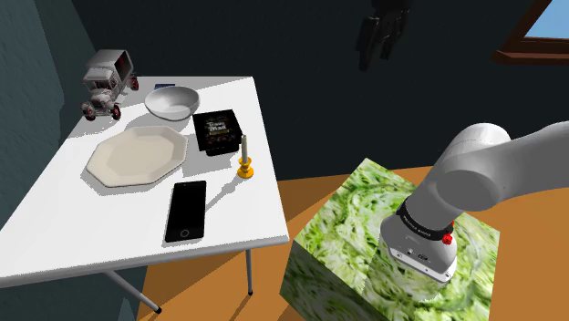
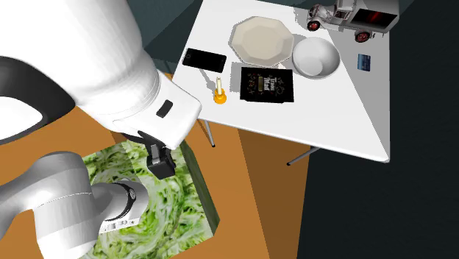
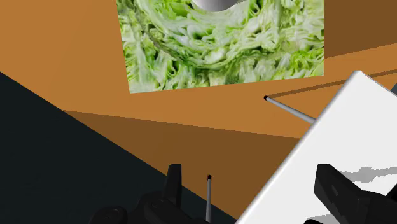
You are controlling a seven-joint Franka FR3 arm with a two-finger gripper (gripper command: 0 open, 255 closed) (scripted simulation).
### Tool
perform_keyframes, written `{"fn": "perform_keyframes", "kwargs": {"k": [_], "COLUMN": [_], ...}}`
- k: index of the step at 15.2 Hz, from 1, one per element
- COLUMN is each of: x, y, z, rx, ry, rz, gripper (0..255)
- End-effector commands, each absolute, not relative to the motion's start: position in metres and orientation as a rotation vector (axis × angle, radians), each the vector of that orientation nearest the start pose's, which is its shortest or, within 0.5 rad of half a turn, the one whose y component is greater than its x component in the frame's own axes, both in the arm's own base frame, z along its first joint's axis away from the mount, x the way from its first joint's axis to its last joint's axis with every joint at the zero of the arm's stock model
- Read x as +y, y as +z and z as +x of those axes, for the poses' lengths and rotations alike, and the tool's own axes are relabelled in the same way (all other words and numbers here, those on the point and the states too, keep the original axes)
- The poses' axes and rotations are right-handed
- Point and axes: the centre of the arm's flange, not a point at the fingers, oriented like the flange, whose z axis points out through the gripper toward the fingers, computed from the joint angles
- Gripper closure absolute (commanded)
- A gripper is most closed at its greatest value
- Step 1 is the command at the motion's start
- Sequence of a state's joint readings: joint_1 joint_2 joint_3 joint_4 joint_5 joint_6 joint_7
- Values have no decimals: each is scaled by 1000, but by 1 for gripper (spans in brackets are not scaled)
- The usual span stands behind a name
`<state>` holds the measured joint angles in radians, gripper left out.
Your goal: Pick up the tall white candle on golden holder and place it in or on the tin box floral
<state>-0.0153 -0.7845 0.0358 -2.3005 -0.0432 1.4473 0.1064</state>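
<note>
A tall white candle on a golden holder (image 1: 243, 157) stands upright near the table's edge that faces the stand; it is also in the second exterior view as the candle (image 2: 219, 90). Just behind it sits the tin box (image 1: 216, 130), dark with a patterned lid, seen again as the tin box (image 2: 268, 84). My black gripper (image 1: 379, 47) hangs high in the air, well off the table toward the shoulder view's right, above the floor between table and stand. Its fingers (image 3: 173, 184) stand wide apart with nothing between them; the gripper (image 3: 254, 194) looks down on a table corner.
The white table (image 1: 82, 228) also carries an octagonal plate (image 1: 137, 155), a white bowl (image 1: 171, 101), a black phone (image 1: 186, 210), a toy truck (image 1: 109, 82) and a small blue card (image 2: 363, 62). The leaf-patterned stand (image 1: 365, 228) rests on an orange floor (image 3: 76, 63).
</note>
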Motion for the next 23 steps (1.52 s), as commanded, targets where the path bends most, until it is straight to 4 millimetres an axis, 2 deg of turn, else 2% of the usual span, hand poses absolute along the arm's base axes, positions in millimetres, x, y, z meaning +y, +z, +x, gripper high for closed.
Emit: {"fn": "perform_keyframes", "kwargs": {"k": [1,12,23], "x": [5,71,148], "y": [606,499,402], "z": [295,329,372], "rx": [162,-85,-323], "ry": [104,-203,-497], "rz": [-3208,-3157,-3059], "gripper": [0,0,0]}}
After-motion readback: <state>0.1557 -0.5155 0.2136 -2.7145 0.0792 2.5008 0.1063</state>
